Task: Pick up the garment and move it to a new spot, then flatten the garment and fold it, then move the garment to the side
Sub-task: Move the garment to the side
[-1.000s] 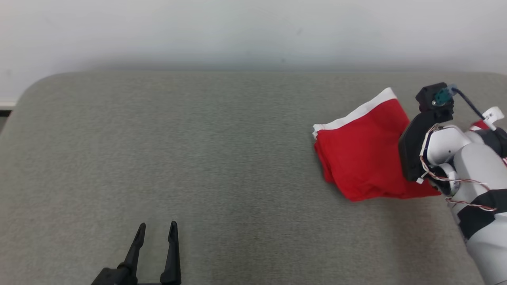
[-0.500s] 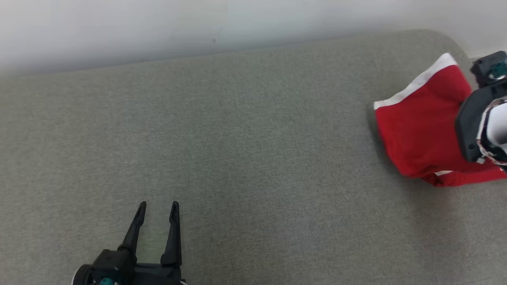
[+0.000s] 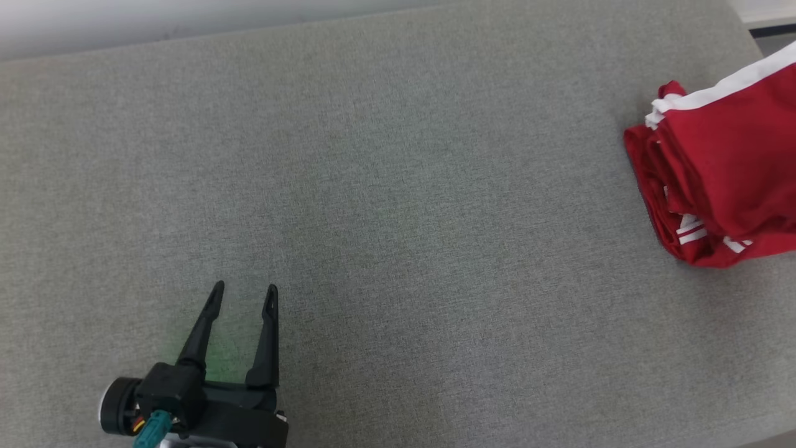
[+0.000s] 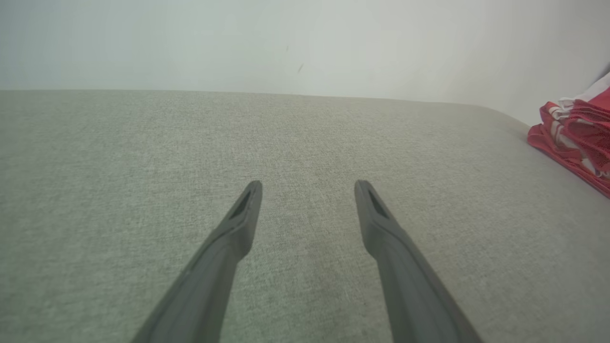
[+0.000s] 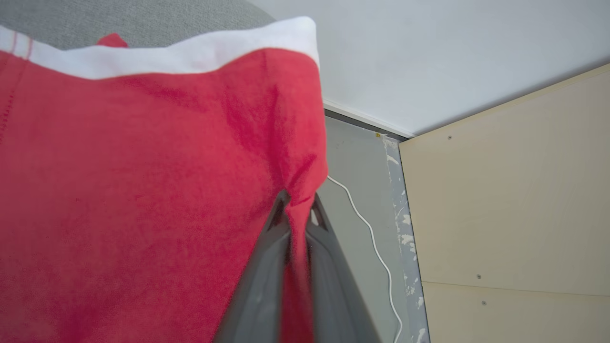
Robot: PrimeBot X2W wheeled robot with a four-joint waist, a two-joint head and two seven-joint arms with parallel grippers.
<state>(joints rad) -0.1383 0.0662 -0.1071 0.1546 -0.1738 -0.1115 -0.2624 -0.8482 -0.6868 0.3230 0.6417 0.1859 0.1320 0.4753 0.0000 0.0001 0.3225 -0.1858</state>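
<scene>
I see the garment [image 3: 727,162] at the far right of my head view, a red cloth bundle cut off by the picture's edge. It sits near the right end of the grey fabric surface [image 3: 398,186]. A white band [image 3: 721,93] runs along its upper edge. The left side shows several stacked folds, and white stripes [image 3: 687,227] peek out low down. On my right wrist view the red cloth hangs broad, white band at the top, one edge pinched tight in the right gripper [image 5: 298,205].
</scene>
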